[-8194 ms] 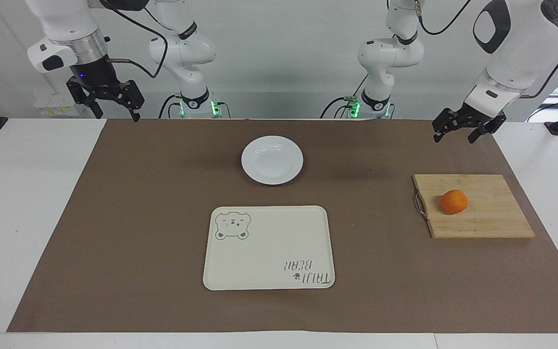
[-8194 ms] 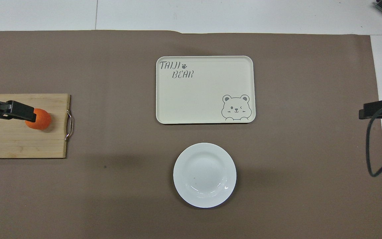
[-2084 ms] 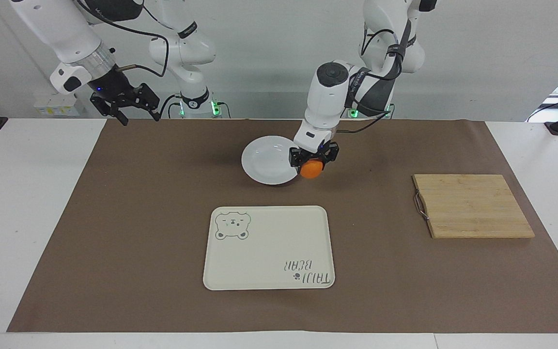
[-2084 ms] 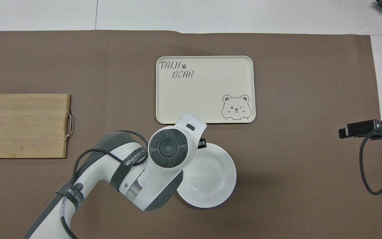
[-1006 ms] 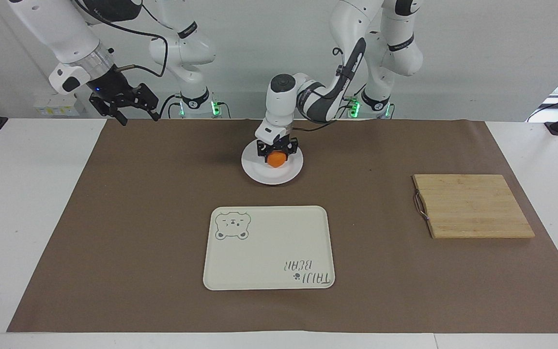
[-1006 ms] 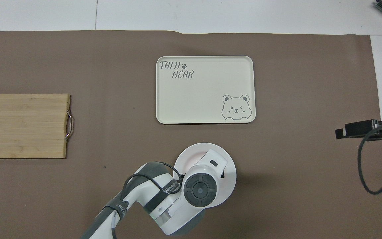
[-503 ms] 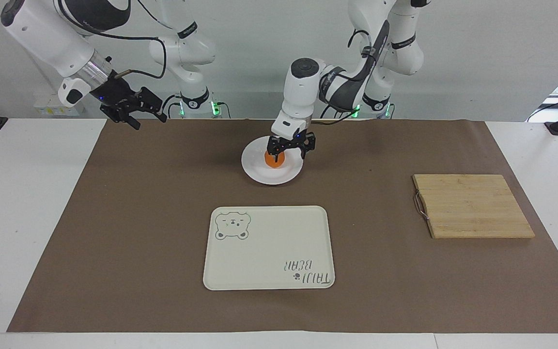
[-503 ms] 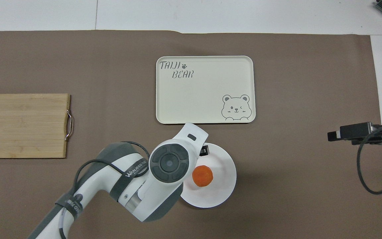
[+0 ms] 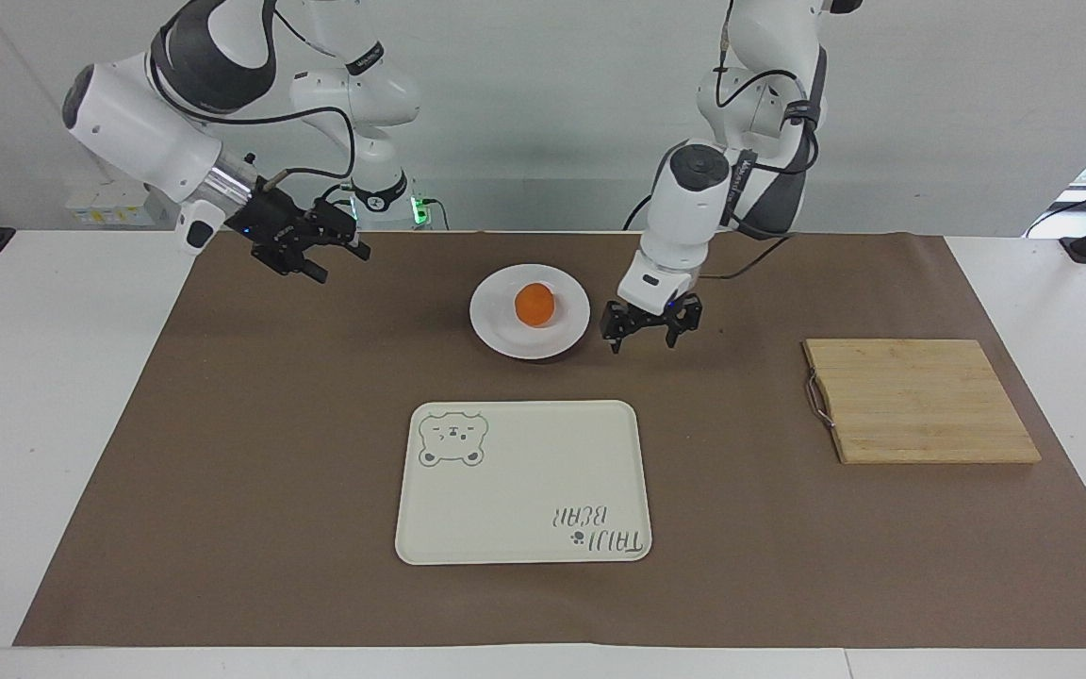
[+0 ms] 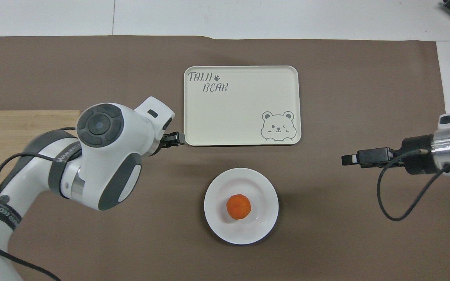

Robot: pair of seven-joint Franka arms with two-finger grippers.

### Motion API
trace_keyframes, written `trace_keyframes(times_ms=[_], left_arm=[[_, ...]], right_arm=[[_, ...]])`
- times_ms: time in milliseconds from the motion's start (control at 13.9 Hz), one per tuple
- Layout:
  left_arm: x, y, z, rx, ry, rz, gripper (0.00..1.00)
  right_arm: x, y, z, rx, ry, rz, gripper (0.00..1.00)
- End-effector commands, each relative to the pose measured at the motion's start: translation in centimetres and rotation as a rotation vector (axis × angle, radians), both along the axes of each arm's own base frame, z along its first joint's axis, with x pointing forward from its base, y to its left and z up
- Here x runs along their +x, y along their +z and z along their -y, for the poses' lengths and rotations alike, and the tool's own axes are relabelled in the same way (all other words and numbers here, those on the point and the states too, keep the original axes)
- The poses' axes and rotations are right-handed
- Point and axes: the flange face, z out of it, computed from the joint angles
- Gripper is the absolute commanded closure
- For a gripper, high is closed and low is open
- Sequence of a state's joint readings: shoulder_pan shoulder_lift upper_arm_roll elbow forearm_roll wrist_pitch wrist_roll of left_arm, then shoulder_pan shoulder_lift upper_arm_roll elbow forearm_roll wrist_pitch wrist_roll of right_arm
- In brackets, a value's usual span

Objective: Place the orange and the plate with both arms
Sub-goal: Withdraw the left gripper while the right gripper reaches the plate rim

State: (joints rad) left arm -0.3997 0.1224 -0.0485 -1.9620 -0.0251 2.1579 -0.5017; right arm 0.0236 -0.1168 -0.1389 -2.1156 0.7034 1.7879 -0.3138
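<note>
While one orange (image 9: 534,306) sits in one white plate (image 9: 505,338), nearest the robots, the left tool (image 9: 642,331) hangs empty at the plate's three o'clock in the facing view, jaws apart. The right tool (image 9: 303,247), also parted, hovers at nine o'clock; it should probably grip the rim level. Farther out lies one tray (image 9: 524,552), and one board (image 9: 920,401) beside it.
</note>
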Motion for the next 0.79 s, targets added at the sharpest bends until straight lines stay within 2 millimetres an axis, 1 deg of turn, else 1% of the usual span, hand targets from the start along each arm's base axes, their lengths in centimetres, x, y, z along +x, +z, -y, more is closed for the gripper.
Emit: trace_keyframes(times_ms=[0, 72, 144, 288, 359, 431, 503, 575, 719], left_arm=[[2.2, 2.2, -4.2, 0.003, -0.040, -0.011, 0.00], [3.0, 2.9, -6.0, 0.006, -0.064, -0.012, 0.00], [3.6, 3.5, -7.8, 0.012, -0.094, -0.023, 0.00], [4.7, 5.1, -12.0, 0.019, -0.151, -0.033, 0.00], [5.0, 6.2, -13.9, 0.020, -0.167, -0.025, 0.00], [5.4, 6.8, -16.1, 0.021, -0.177, -0.031, 0.00], [5.6, 8.0, -17.2, 0.023, -0.203, -0.036, 0.00], [5.8, 9.8, -18.3, 0.025, -0.236, -0.045, 0.00], [5.7, 12.2, -20.1, 0.034, -0.249, -0.076, 0.00]], right_arm=[[-0.2, -2.6, -0.2, 0.068, -0.015, 0.002, 0.00], [0.0, -2.9, -0.9, 0.064, -0.008, 0.004, 0.00], [0.2, -3.3, -2.3, 0.057, 0.001, 0.008, 0.00], [0.5, -7.3, -3.5, 0.113, -0.011, -0.012, 0.00], [0.8, -9.1, -4.8, 0.104, 0.013, 0.004, 0.00], [0.4, -10.3, -5.3, 0.096, 0.017, -0.001, 0.00], [-0.1, -11.1, -5.7, 0.130, 0.006, -0.011, 0.00], [-0.9, -12.5, -6.4, 0.168, 0.018, -0.007, 0.00], [-2.1, -15.5, -7.1, 0.219, 0.025, -0.021, 0.00]])
